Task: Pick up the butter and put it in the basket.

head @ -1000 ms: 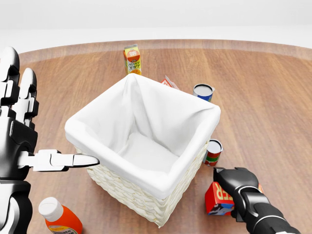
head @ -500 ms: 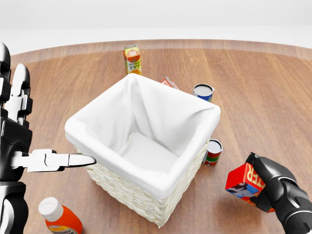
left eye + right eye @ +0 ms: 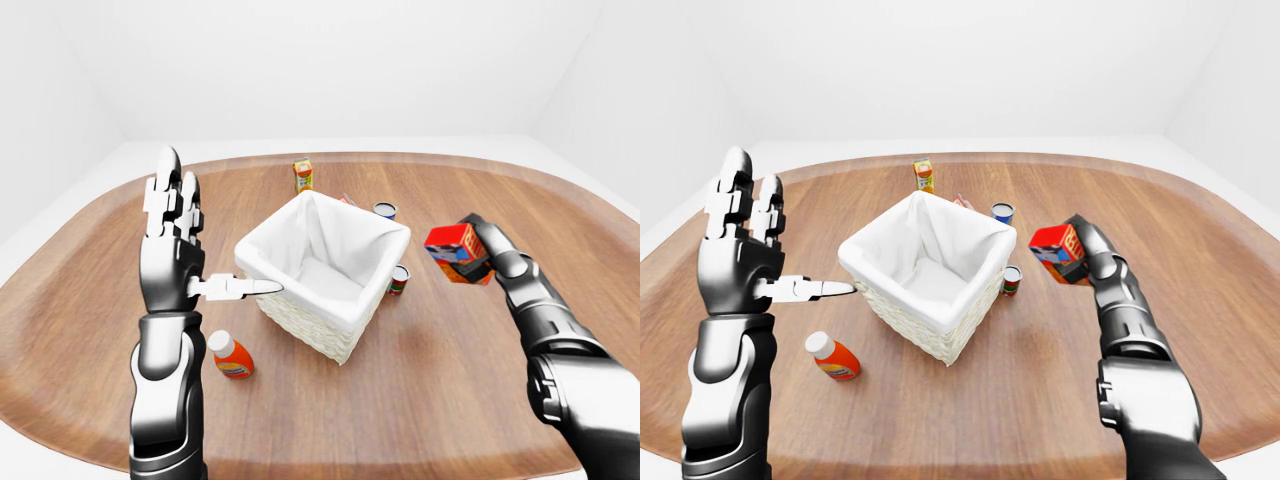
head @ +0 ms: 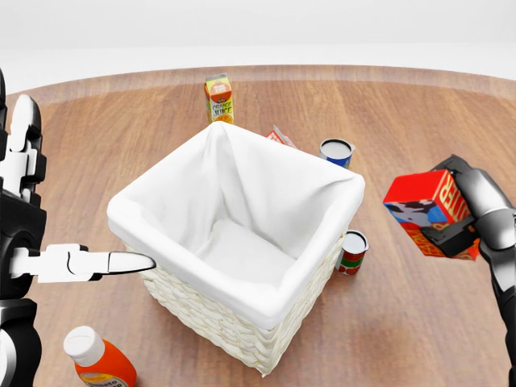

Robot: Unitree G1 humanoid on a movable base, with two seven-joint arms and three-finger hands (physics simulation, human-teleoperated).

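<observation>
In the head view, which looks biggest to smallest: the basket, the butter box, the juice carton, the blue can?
1. Basket
2. Butter box, though nearness to the camera enlarges it
3. Juice carton
4. Blue can, close to the basket

A bare simulated test room, not a lived-in home: plain white walls and a white floor surround 1 large oval wooden table. Household groceries are scattered on it around a white-lined wicker basket, among them an orange juice carton, 2 tins and an orange bottle lying on its side.
</observation>
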